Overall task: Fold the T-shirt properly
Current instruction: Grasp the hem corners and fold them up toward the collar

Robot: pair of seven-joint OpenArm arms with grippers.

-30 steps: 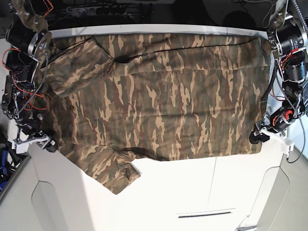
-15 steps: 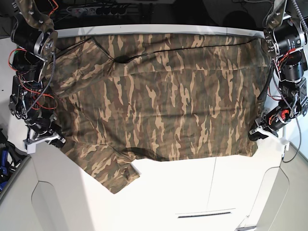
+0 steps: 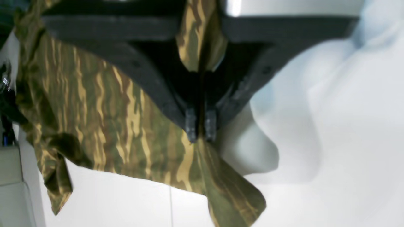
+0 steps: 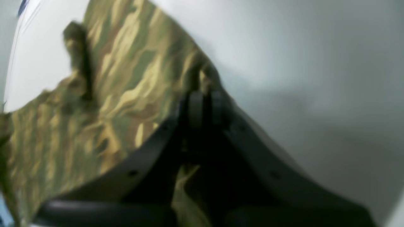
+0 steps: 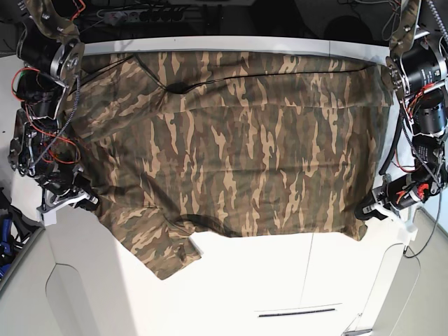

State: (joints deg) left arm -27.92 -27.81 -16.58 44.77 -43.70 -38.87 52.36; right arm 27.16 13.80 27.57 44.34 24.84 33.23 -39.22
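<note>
The camouflage T-shirt [image 5: 238, 147] lies spread across the white table [image 5: 280, 280]. Its collar [image 5: 178, 87] is at the back left and one sleeve [image 5: 164, 255] hangs out toward the front. My left gripper [image 5: 365, 211] is at the shirt's front right corner. In the left wrist view the left gripper [image 3: 200, 127] is shut on the shirt cloth [image 3: 104, 126], which runs up between the fingers. My right gripper [image 5: 89, 201] is at the shirt's left edge. In the right wrist view the right gripper [image 4: 203, 105] is shut on the cloth [image 4: 120, 78].
Both arm bases with loose wires stand at the table's left [image 5: 42, 91] and right [image 5: 420, 91] edges. A power strip [image 5: 140, 12] lies behind the table. A narrow slot [image 5: 297, 311] is in the table front. The shirt's back edge reaches the table's far edge.
Both grippers have moved inward and then shut on the cloth. The shirt's front right corner has shifted left and toward the front, and the left edge has shifted right.
</note>
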